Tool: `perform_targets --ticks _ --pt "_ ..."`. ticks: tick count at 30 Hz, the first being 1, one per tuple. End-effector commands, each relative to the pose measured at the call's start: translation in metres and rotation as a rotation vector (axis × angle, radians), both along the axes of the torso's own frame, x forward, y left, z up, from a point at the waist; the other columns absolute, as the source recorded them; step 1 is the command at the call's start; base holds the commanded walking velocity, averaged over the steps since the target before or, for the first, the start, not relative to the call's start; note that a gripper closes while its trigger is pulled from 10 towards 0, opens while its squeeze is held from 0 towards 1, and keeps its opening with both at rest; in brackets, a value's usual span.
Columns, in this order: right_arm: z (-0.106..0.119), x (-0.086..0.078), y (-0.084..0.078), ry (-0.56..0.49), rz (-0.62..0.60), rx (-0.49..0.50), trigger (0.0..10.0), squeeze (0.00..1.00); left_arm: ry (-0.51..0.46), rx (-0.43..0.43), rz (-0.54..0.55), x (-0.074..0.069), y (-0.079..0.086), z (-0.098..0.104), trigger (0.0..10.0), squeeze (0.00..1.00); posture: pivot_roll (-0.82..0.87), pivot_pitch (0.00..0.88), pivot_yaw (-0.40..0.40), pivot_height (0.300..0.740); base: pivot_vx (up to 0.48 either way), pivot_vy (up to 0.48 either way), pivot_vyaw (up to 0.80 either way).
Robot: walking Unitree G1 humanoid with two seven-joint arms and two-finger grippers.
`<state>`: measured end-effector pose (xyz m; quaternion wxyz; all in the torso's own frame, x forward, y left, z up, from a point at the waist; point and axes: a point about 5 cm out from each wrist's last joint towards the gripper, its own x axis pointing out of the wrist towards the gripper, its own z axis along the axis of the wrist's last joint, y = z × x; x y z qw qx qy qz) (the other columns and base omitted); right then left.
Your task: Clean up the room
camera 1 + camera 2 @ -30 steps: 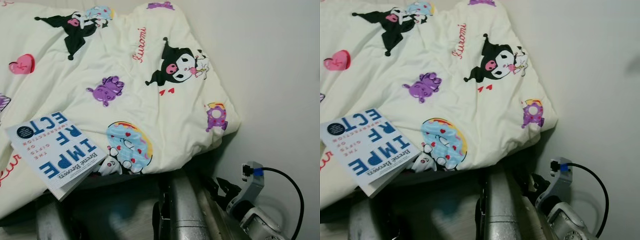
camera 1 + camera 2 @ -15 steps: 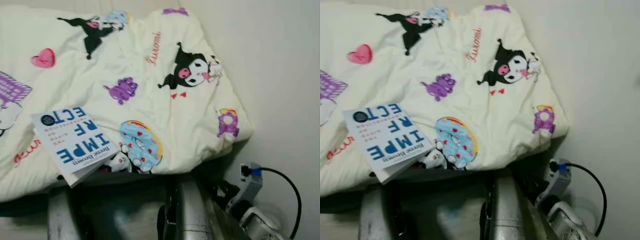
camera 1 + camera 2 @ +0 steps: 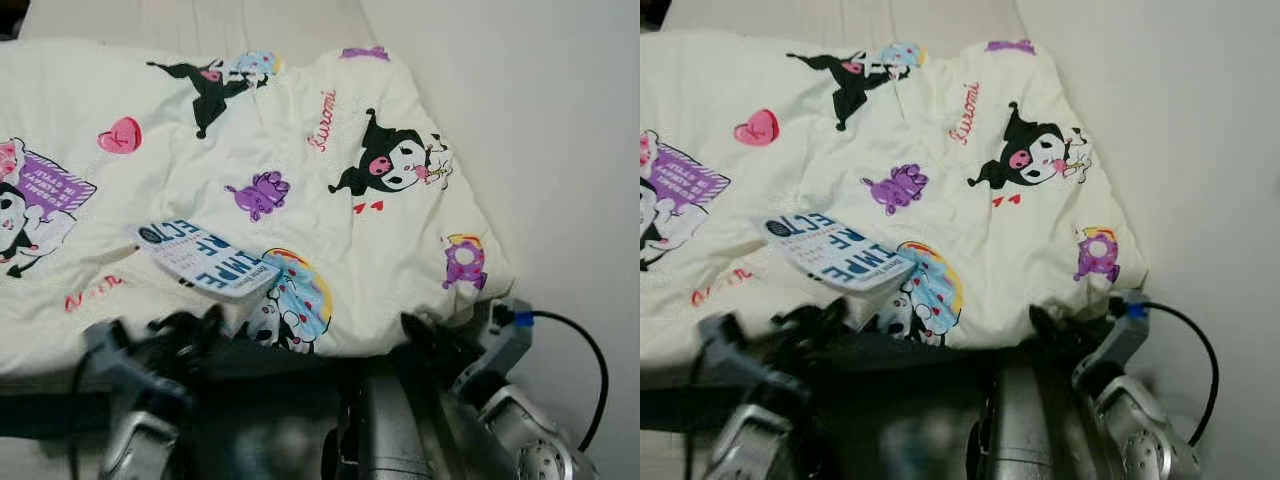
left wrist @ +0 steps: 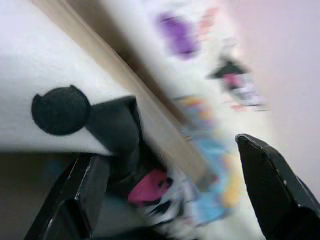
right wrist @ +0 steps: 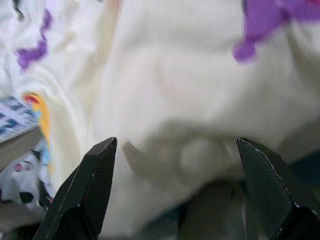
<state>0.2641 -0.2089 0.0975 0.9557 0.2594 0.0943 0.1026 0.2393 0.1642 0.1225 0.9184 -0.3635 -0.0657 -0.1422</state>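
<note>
Book (image 3: 205, 261): near front edge of bed, on cartoon-print quilt (image 3: 300, 130). Left gripper (image 4: 165, 195) wide open, empty, just short of it; right gripper (image 5: 172, 190) also open and empty, at quilt's near right corner. Step: approach. Next: closing around book

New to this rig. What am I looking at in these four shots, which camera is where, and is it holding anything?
This is a humanoid robot standing at a bed. The two wide pictures come from a stereo camera on its head, looking down; the two close, blurry ones come from cameras on its wrists, each looking along that arm's two black fingers.

On the bed lies a cream comforter printed with cartoon characters, and on it a book with a blue-lettered cover, near the bed's near edge.

The left gripper is raised just below the book, its jaws open. The right gripper is at the comforter's near right corner, jaws also open. Neither holds anything.
</note>
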Motion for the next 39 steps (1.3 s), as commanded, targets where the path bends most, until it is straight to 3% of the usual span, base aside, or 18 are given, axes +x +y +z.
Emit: perform_targets --ticks 1,7,8,11,12,14,16,19,22,24,25,27,29,31,34,36,39 --pt "-0.005 0.003 -0.010 0.012 -0.076 -0.006 10.0 0.00 -0.126 -0.031 -0.197 0.007 -0.030 0.029 10.0 1.00 -0.09 0.236 -0.100 0.526 0.000 0.000 0.00" --pt "-0.006 0.006 -0.008 0.007 -0.079 -0.005 10.0 0.00 -0.160 -0.037 -0.234 0.010 -0.037 0.037 10.0 1.00 -0.09 0.233 -0.095 0.526 0.000 0.000 0.00" --pt "-0.007 0.009 -0.001 0.006 -0.064 -0.005 10.0 0.00 -0.161 -0.022 -0.275 0.009 -0.041 0.036 10.0 1.00 -0.09 0.229 -0.088 0.526 0.000 0.000 0.00" --pt "-0.014 0.020 0.022 0.030 0.017 -0.079 10.0 0.00 -0.085 0.142 -0.528 -0.014 -0.062 0.016 10.0 1.00 -0.07 0.226 -0.087 0.526 0.000 0.000 0.00" --pt "-0.014 0.020 0.022 0.030 0.017 -0.079 10.0 0.00 -0.085 0.142 -0.528 -0.014 -0.062 0.016 10.0 1.00 -0.07 0.226 -0.087 0.526 0.000 0.000 0.00" --pt "-0.022 0.025 0.024 0.074 0.028 -0.154 10.0 0.00 0.023 0.264 -0.679 -0.037 -0.062 -0.007 10.0 1.00 -0.06 0.228 -0.092 0.526 0.000 0.000 0.00" --pt "-0.022 0.025 0.024 0.074 0.028 -0.154 10.0 0.00 0.023 0.264 -0.679 -0.037 -0.062 -0.007 10.0 1.00 -0.06 0.228 -0.092 0.526 0.000 0.000 0.00" --pt "-0.024 0.026 0.022 0.085 0.025 -0.170 10.0 0.00 0.059 0.332 -0.732 -0.048 -0.056 -0.015 10.0 1.00 -0.06 0.228 -0.094 0.526 0.000 0.000 0.00" --pt "-0.024 0.026 0.020 0.075 0.020 -0.160 10.0 0.00 0.054 0.384 -0.645 -0.040 -0.045 -0.011 10.0 1.00 -0.06 0.230 -0.092 0.526 0.000 0.000 0.00" --pt "-0.021 0.028 0.021 0.046 0.024 -0.133 10.0 0.00 0.029 0.417 -0.484 -0.021 -0.032 -0.003 10.0 1.00 -0.06 0.231 -0.090 0.526 0.000 0.000 0.00" --pt "-0.021 0.028 0.021 0.046 0.024 -0.133 10.0 0.00 0.029 0.417 -0.484 -0.021 -0.032 -0.003 10.0 1.00 -0.06 0.231 -0.090 0.526 0.000 0.000 0.00" --pt "-0.014 0.031 0.032 -0.017 0.060 -0.088 10.0 0.00 0.005 0.486 -0.268 0.005 -0.019 0.008 10.0 1.00 -0.07 0.237 -0.082 0.526 0.000 0.000 0.00" --pt "-0.014 0.031 0.032 -0.017 0.060 -0.088 10.0 0.00 0.005 0.486 -0.268 0.005 -0.019 0.008 10.0 1.00 -0.07 0.237 -0.082 0.526 0.000 0.000 0.00" --pt "-0.007 0.037 0.047 -0.077 0.089 -0.064 10.0 0.00 -0.035 0.532 -0.168 0.019 -0.014 0.020 10.0 1.00 -0.06 0.249 -0.068 0.526 0.000 0.000 0.00" --pt "0.000 0.046 0.060 -0.115 0.097 -0.054 10.0 0.00 -0.059 0.558 -0.172 0.023 -0.018 0.026 10.0 1.00 -0.05 0.264 -0.061 0.526 0.000 0.000 0.00" --pt "0.000 0.046 0.060 -0.115 0.097 -0.054 10.0 0.00 -0.059 0.558 -0.172 0.023 -0.018 0.026 10.0 1.00 -0.05 0.264 -0.061 0.526 0.000 0.000 0.00" --pt "0.007 0.060 0.072 -0.141 0.093 -0.057 10.0 0.00 -0.065 0.586 -0.194 0.021 -0.023 0.028 10.0 1.00 -0.03 0.302 -0.049 0.526 0.000 0.000 0.00"
